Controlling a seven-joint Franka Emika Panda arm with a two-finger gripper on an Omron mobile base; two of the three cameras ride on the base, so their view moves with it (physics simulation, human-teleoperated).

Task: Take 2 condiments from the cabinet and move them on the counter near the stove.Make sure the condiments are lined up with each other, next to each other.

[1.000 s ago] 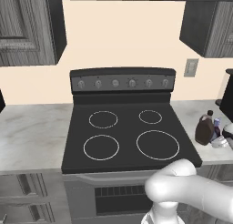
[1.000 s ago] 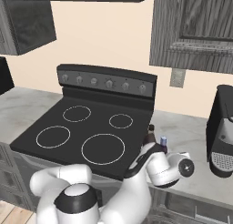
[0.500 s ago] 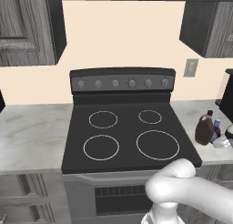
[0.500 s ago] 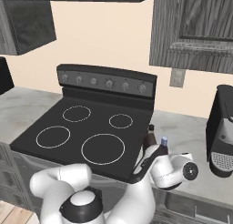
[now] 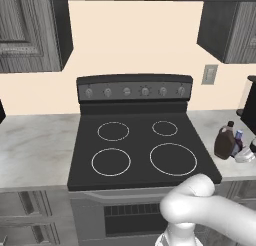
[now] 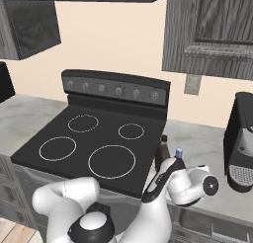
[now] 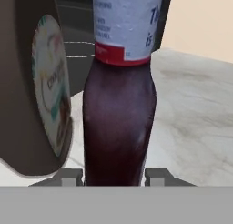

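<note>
Condiments: both now on the light grey-white marbled counter (image 5: 227, 167), right of the black glass-top stove (image 5: 142, 145), just off its right edge.

- Dark brown squat-bellied bottle with narrow neck and dark cap (image 5: 224, 141) stands upright, nearest the stove.
- Smaller dark purple-blue bottle with pale cap (image 5: 237, 142) stands just beside it, on the side away from the stove. Upright too. In the hand view a clear gap shows between the two.
- Gripper (image 7: 116, 177) is at the purple bottle's base. One dark finger tip (image 7: 69, 176) shows on each side of the bottle, the bottle between them. Fingers sit close against its sides; whether they pinch it or have just let go, cannot tell.
- The white wrist sits low beside the bottles at the counter front in the right base view.

Judgement: the low grip near the base keeps the bottle upright while it is set down. Placing it hard by the brown one serves the lined-up, side-by-side demand. Placement looks all but done; what remains is release and a straight retreat, without tipping either bottle.

Grey wood-grain wall cabinet (image 6: 212, 34) hangs above, doors closed.
</note>
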